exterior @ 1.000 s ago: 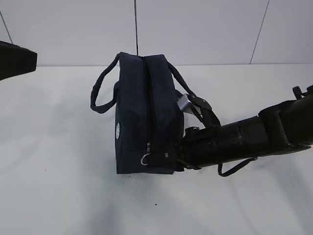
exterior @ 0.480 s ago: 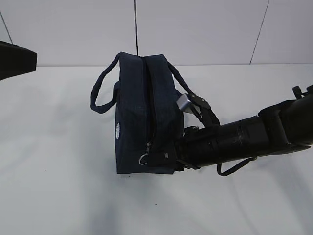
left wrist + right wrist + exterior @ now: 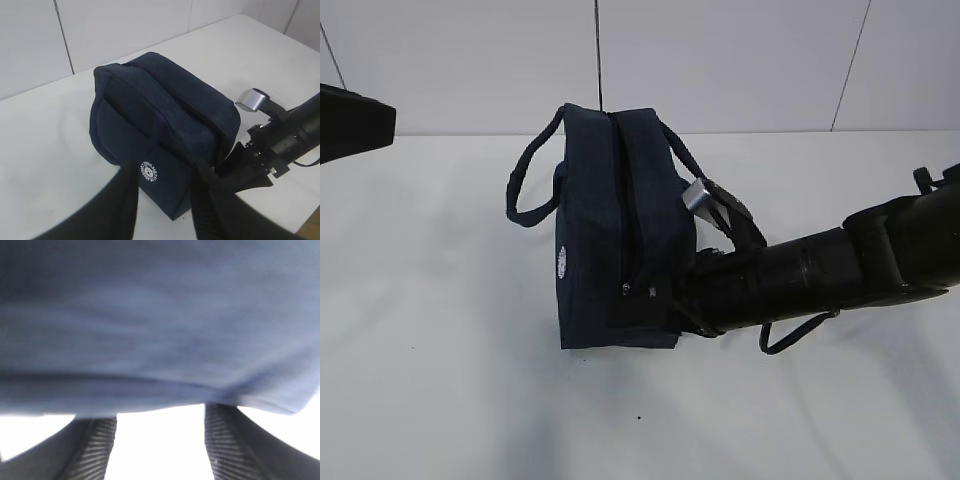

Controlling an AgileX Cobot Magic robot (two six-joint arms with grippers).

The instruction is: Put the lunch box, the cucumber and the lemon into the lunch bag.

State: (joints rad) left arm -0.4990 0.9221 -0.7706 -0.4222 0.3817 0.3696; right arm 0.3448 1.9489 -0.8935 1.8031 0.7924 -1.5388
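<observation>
Navy fabric, the lunch bag (image 3: 620,240) stands zipped on the white table (image 3: 440,380), its logo facing left. The left gripper (image 3: 165,200) hangs above its near end, fingers spread, holding nothing. The right arm (image 3: 820,275) reaches in nearly level; the right gripper (image 3: 160,440) meets the bag's side, fingers parted around nothing.

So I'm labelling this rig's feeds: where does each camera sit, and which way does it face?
Exterior view: in front of the table, looking down at a slant on the lunch bag; right arm shows.
Left wrist view: on the left arm, facing the bag's logo side; left hand open, apart from it.
Right wrist view: pressed close to navy fabric; right hand fingers spread.
All three share the bag.
</observation>
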